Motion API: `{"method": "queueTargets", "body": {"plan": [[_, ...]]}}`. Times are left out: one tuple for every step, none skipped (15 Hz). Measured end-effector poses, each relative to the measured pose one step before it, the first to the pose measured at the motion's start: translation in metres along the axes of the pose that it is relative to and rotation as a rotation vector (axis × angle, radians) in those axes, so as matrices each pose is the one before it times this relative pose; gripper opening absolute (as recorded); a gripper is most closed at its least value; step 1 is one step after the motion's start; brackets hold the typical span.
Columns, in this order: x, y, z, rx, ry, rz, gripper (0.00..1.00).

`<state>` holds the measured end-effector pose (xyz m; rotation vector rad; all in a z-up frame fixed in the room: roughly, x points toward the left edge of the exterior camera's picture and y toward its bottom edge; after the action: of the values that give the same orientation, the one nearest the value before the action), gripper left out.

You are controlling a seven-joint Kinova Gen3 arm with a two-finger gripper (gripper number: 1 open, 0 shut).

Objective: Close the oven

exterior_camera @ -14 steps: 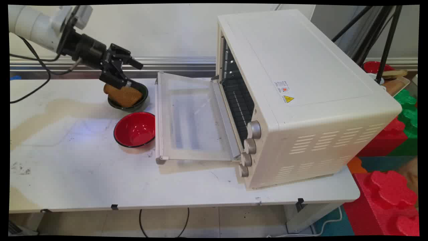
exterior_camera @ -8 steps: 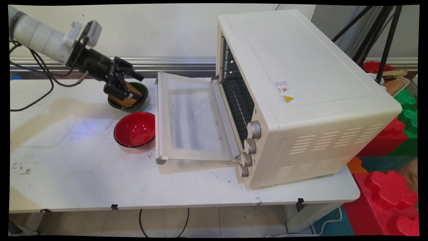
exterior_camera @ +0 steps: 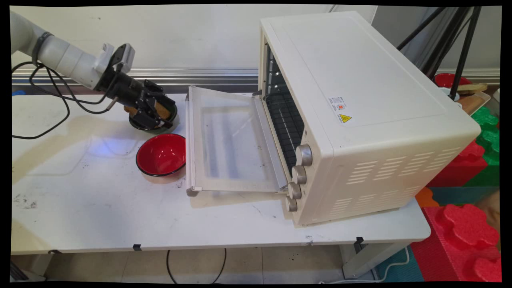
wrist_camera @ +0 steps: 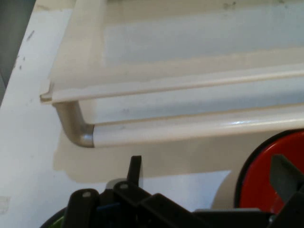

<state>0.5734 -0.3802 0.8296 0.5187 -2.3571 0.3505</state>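
Note:
My black gripper (exterior_camera: pixel 155 116) is low over a dark green bowl (exterior_camera: pixel 141 126) at the table's back left. A brown slice of toast (exterior_camera: pixel 163 109) lies in that bowl, mostly hidden by the hand. The fingers are spread wide around the toast, and I cannot tell whether they touch it. In the hand view the gripper (wrist_camera: pixel 209 171) is open, one fingertip (wrist_camera: pixel 136 166) at the left and the other (wrist_camera: pixel 285 173) at the right. Beyond them are the oven door's handle (wrist_camera: pixel 190 133) and a red bowl (wrist_camera: pixel 259 185).
An empty red bowl (exterior_camera: pixel 161 155) stands just in front of the green one. A cream toaster oven (exterior_camera: pixel 360 112) fills the table's right half, its glass door (exterior_camera: pixel 228 140) folded down flat close beside both bowls. Red and green foam blocks (exterior_camera: pixel 468 228) lie off the table's right end.
The arm has swung down and to the right, bringing the open gripper from above the green bowl down around the toast. The toast and bowls have stayed in place.

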Motion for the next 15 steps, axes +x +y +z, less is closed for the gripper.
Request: {"method": "queueTargets", "body": {"plan": [[-0.00203, -0.00290, 0.00310, 0.00291, -0.00331, 0.00511, 1.00], [-0.00129, -0.00182, 0.00184, 0.00230, -0.00194, 0.00343, 1.00], [-0.00158, -0.00248, 0.00255, 0.00255, -0.00238, 0.00694, 1.00], [-0.00069, -0.00169, 0.00176, 0.00147, -0.00101, 0.00480, 1.00], [-0.00130, -0.00207, 0.00221, 0.00178, -0.00160, 0.00709, 0.00], [-0.00142, -0.00206, 0.00215, 0.00210, -0.00143, 0.00813, 0.00], [-0.00104, -0.00173, 0.00212, 0.00076, -0.00125, 0.00794, 0.00], [-0.00063, -0.00135, 0.00198, 0.00070, -0.00073, 0.00633, 0.00], [-0.00054, -0.00064, 0.00106, 0.00024, -0.00035, 0.00331, 0.00], [-0.00028, -0.00112, 0.00214, 0.00005, -0.00090, 0.00528, 0.00], [0.00005, -0.00080, 0.00165, -0.00059, -0.00061, 0.00335, 0.00], [-0.00029, -0.00072, 0.00236, -0.00177, -0.00252, 0.00518, 0.00], [-0.00022, -0.00049, 0.00176, -0.00139, -0.00252, 0.00340, 0.00], [-0.00044, -0.00046, 0.00281, -0.00219, -0.00244, 0.00345, 0.00], [-0.00068, -0.00037, 0.00308, -0.00146, -0.00178, 0.00182, 0.00]]}}
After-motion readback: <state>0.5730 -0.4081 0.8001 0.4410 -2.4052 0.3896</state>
